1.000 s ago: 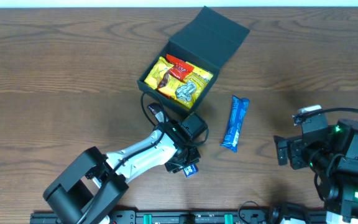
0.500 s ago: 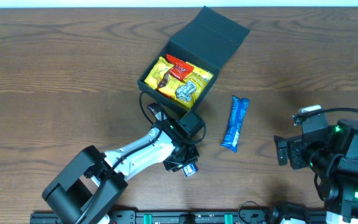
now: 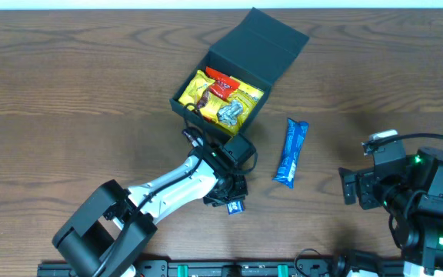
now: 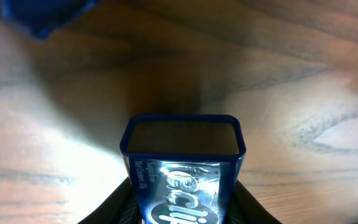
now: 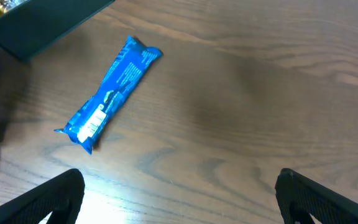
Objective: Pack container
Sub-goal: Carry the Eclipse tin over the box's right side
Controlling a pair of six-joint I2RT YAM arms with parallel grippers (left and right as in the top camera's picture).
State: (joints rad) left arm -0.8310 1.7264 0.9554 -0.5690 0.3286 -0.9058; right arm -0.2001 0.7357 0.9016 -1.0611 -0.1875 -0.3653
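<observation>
A dark brown wooden table (image 3: 68,92) is seen under uneven light. The container (image 3: 264,42) is placed open at its far centre, with snacks (image 3: 218,96) inside. A small blue packet (image 4: 182,177) is clamped by the left gripper (image 3: 233,198). The right gripper (image 5: 182,199) is spread wide and empty, near a blue bar (image 3: 291,152).

Wood-grain table (image 3: 68,92), dark brown, fills overhead view; grain runs 9 to 3 o'clock; pale strip (image 3: 129,4) along edge at 12 o'clock; light even overhead; close views show soft sheen on wood.
</observation>
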